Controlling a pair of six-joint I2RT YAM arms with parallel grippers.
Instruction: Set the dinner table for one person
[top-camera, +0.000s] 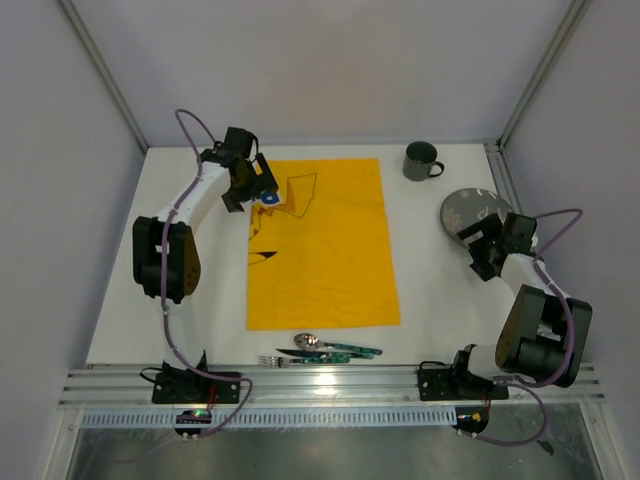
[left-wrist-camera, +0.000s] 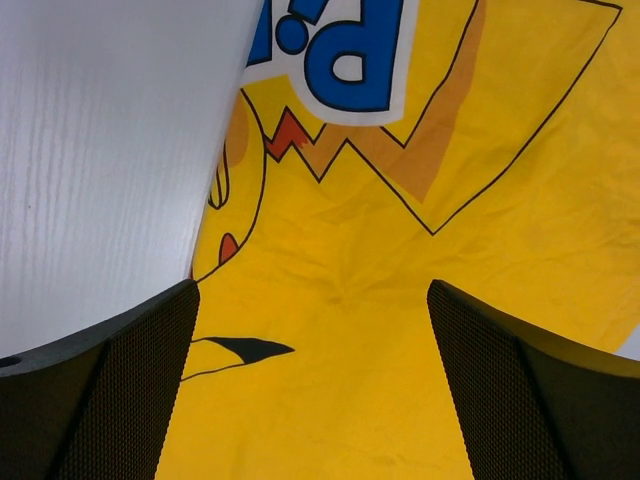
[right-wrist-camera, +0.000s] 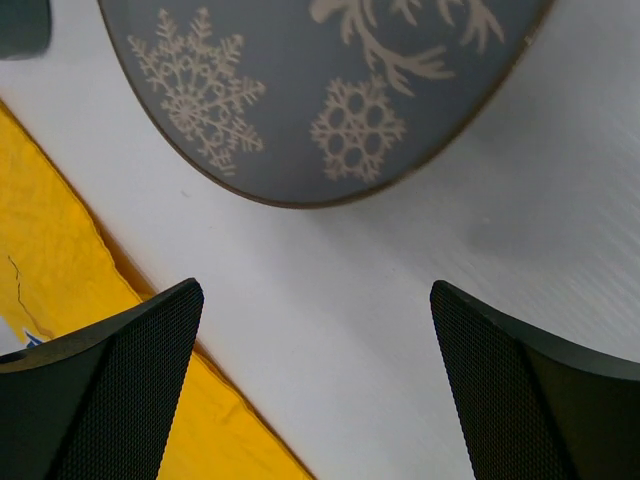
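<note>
The white dinner table (top-camera: 440, 290) carries a yellow cartoon-printed cloth (top-camera: 320, 245) in its middle. A grey snowflake plate (top-camera: 468, 208) lies at the right, and a dark green mug (top-camera: 421, 160) stands behind it. A spoon (top-camera: 308, 341), a fork (top-camera: 272, 360) and green-handled cutlery (top-camera: 345, 351) lie at the near edge. My left gripper (top-camera: 262, 187) hovers open over the cloth's far left corner (left-wrist-camera: 400, 280), nothing between its fingers. My right gripper (top-camera: 478, 242) is open just short of the plate (right-wrist-camera: 300, 90), over bare table (right-wrist-camera: 340, 300).
Metal frame posts and grey walls close in the table at the back and sides. An aluminium rail (top-camera: 330, 380) runs along the near edge in front of the cutlery. The cloth's edge (right-wrist-camera: 60, 250) shows left of my right fingers.
</note>
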